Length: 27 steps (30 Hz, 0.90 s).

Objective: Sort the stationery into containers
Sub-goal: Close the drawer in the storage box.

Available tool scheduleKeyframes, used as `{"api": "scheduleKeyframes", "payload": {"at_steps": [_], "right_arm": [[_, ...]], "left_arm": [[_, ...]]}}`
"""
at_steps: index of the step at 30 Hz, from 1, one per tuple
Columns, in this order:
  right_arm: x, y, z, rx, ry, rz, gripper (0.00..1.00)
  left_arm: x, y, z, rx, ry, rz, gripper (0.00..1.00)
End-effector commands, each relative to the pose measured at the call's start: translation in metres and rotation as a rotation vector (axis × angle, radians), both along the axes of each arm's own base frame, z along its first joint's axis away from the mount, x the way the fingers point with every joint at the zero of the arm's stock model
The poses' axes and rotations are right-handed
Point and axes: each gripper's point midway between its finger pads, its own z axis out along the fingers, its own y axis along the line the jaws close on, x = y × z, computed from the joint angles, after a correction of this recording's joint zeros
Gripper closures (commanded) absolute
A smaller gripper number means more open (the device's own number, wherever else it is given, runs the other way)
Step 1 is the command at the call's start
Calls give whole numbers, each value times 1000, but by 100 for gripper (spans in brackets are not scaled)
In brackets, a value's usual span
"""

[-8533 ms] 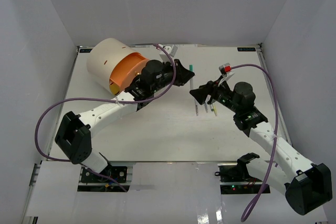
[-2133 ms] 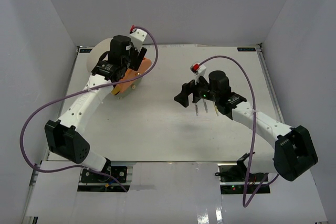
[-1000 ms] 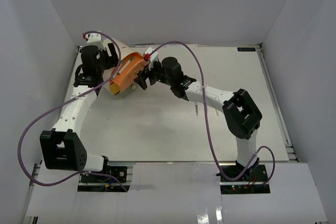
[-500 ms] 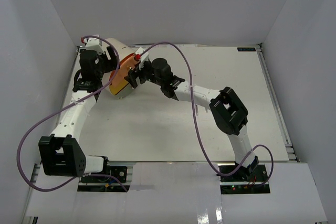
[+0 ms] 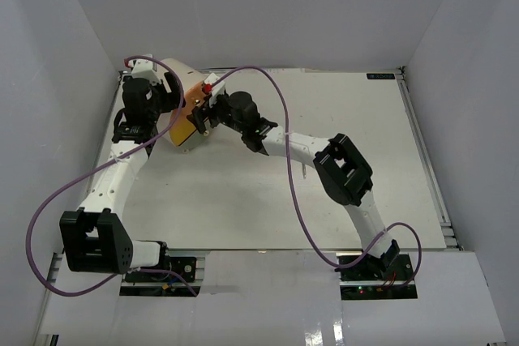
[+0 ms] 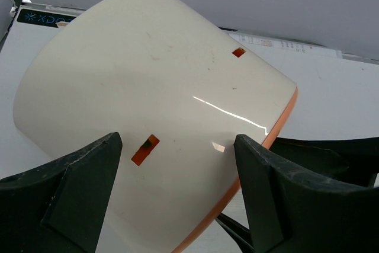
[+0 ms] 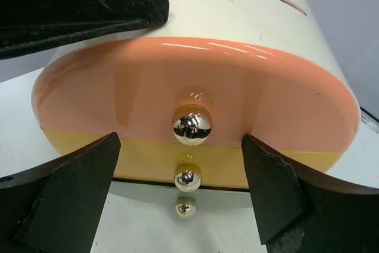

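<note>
**Drawer step: both grippers on the organizer, no pen in hand**

- The left gripper point(image 6: 177, 140) is at the organizer's left rear. Its fingers are spread wide at the left of the cream organizer point(image 6: 166, 105), which lies on its side. It looks like a bracing hold, but I can't tell if the pads actually touch the shell.
- At the organizer's front face, the orange drawer point(image 7: 118, 111) sits on top with the yellow drawer point(image 7: 83, 152) under it. Both look about flush with the face, and I can't see inside either one.
- The right gripper point(image 7: 180, 146) is just in front of that face, fingers spread. The orange drawer's brass knob point(image 7: 192, 124) sits between them, not pinched.
- My read is that the orange drawer has just been pushed shut. Next move: bring the right gripper down toward the yellow drawer's knob while the left side holds the organizer steady, since the round body could roll.
- One thin pen point(image 5: 303, 171) lies on the table point(image 5: 365, 160), well right of the organizer. The right forearm mostly covers it, and it's too small to tell the colour. Any other pens are hidden.
- A black part point(image 7: 77, 4) fills the top-left of the right wrist view. It is probably the left arm, but I'm not sure.
</note>
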Motion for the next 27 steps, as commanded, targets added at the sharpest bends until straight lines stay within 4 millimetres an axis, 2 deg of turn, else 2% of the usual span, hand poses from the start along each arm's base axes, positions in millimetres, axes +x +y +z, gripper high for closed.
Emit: {"api": "scheduleKeyframes", "payload": {"at_steps": [1, 3, 9, 12, 15, 16, 18, 20, 21, 23, 27], "right_arm": [[-1, -3, 40, 82, -77, -25, 10], [-4, -9, 35, 64, -72, -36, 11], [-14, -25, -6, -29, 5, -35, 14], [-15, -30, -20, -41, 40, -35, 14], [-12, -28, -30, -49, 67, -30, 18], [-10, -26, -40, -61, 81, -27, 18], [-5, -24, -40, -58, 79, -28, 20], [-1, -22, -52, -71, 90, -29, 20], [1, -18, -48, -51, 105, -30, 20], [5, -16, -63, -74, 127, -31, 20], [8, -10, -73, -72, 158, -17, 22]], "left_arm": [[-14, 0, -14, -7, 54, -16, 13], [-13, 1, -11, -12, 46, -15, 13], [-14, 0, -10, -38, 41, -36, 13], [-14, -1, -10, -39, 41, -42, 13], [-14, -3, -12, -40, 46, -55, 14], [-14, -2, -11, -41, 45, -55, 13], [-14, -4, -13, -43, 49, -63, 14], [-14, -4, -13, -43, 48, -65, 14], [-13, -5, -14, -44, 50, -66, 14], [-13, -5, -13, -46, 48, -67, 14], [-13, -6, -13, -49, 48, -76, 14]]}}
